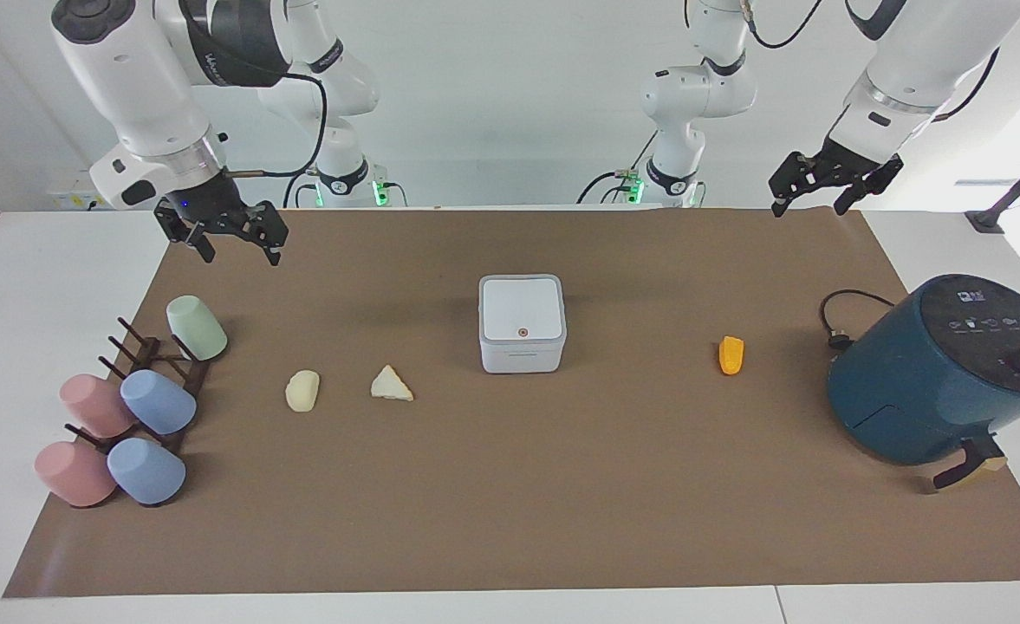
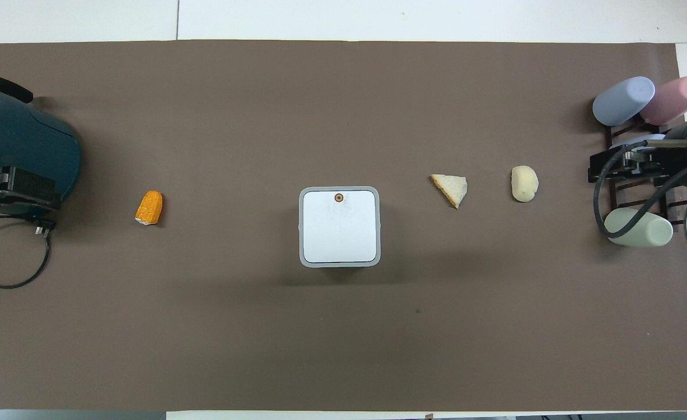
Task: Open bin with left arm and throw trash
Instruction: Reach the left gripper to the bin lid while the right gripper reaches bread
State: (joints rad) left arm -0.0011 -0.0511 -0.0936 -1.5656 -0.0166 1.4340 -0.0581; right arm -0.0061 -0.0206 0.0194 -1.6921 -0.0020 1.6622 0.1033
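Note:
The white bin stands in the middle of the brown mat with its grey-rimmed lid shut and the round button on top; it also shows in the overhead view. The pale yellow lump and the cream wedge lie toward the right arm's end. The orange chunk lies toward the left arm's end. My left gripper hangs open and empty in the air over the left arm's end of the mat. My right gripper hangs open and empty over the mat's corner above the cup rack.
A dark teal air fryer with a black cable stands at the left arm's end. A wooden rack with several pastel cups stands at the right arm's end, the green cup nearest the robots.

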